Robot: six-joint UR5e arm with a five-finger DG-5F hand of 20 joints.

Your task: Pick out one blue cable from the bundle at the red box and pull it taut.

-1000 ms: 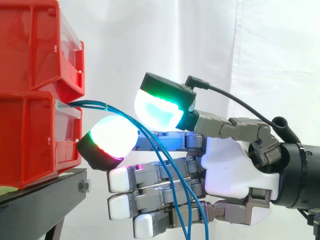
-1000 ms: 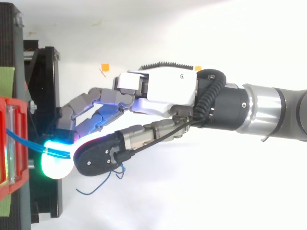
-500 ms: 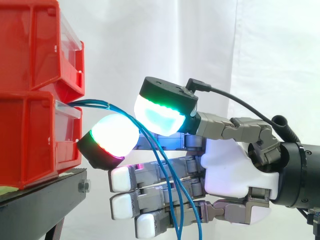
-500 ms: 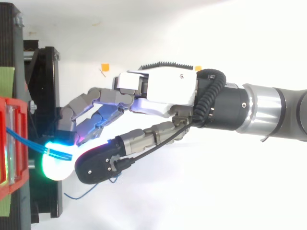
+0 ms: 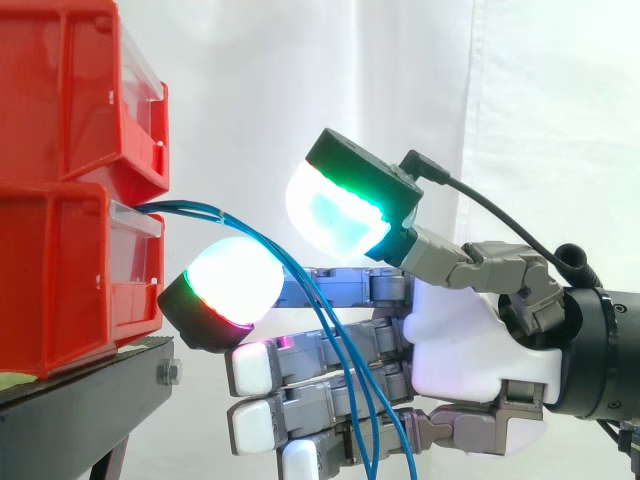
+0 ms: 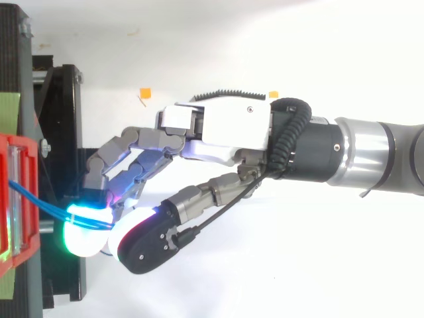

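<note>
Several thin blue cables [image 5: 250, 235] leave the front of the lower red box [image 5: 60, 280] and arc down to the right across my hand [image 5: 460, 340]. They pass through the gap between the raised thumb pad [image 5: 345, 205], glowing white and green, and the fingertip pad [image 5: 225, 290] below it, then hang in front of the straight lower fingers. The hand is half closed around the cables. From above, the cables [image 6: 36, 202] run from the red box [image 6: 16, 199] onto the glowing fingertip [image 6: 86, 228], with the thumb [image 6: 149, 242] beside it.
A second red box [image 5: 70, 90] sits on top of the lower one. Both rest on a black stand [image 5: 90, 400]. The white curtain hangs behind. Small orange marks [image 6: 145, 93] lie on the white floor, and green tape [image 6: 8, 112] is on the stand.
The thumb has lifted up and away from the fingertip pad, widening the gap around the cables. The fingers have shifted slightly down and to the right.
</note>
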